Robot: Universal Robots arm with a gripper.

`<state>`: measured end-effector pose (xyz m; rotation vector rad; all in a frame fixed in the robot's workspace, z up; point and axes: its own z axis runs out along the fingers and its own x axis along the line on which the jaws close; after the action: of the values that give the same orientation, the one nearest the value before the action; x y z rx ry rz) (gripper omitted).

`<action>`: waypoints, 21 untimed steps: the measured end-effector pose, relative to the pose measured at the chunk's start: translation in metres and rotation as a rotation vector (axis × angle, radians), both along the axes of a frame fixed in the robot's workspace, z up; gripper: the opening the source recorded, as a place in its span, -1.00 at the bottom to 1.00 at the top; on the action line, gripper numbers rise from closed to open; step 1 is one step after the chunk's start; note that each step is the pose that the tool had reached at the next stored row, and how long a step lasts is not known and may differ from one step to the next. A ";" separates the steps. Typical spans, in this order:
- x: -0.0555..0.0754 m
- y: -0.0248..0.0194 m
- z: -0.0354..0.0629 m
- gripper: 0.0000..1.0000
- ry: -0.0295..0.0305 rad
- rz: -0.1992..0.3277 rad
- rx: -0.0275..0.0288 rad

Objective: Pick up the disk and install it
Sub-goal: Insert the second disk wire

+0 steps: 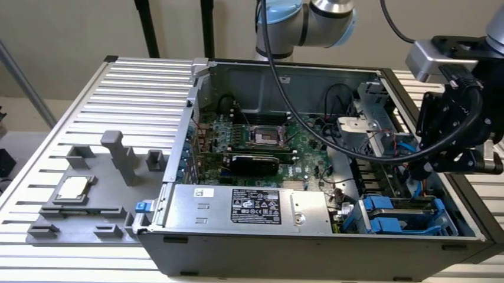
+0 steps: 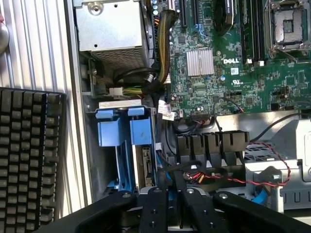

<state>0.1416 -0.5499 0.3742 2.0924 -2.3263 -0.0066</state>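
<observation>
Gripper (image 2: 167,194) over drive bay, fingers nearly clenched, grasp not confirmable; disk (image 2: 144,165) sits edge-up in bay beside blue carrier (image 2: 127,131): keep approach vertical, clear of red cable (image 2: 233,180).

The arm (image 1: 315,20) is built of silver tubes with pale blue joint caps. Black cables (image 1: 272,71) are draped from it. A grey camera block (image 1: 431,58) is mounted above the black pincer (image 2: 167,208), whose links are pinned with round bolts.

Gripper (image 2: 169,196) fingertips hidden; keyboard (image 2: 29,160) cropped
</observation>
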 end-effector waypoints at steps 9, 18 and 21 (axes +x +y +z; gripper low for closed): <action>-0.025 -0.0047 -0.0016 -0.66 -0.0309 0.000 0.0010; -0.025 -0.0158 -0.0129 -0.66 -0.0531 0.000 0.0026; -0.025 -0.0169 -0.0168 -0.66 -0.0596 0.001 0.0025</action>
<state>0.1163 -0.5668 0.3573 2.1237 -2.3594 0.0536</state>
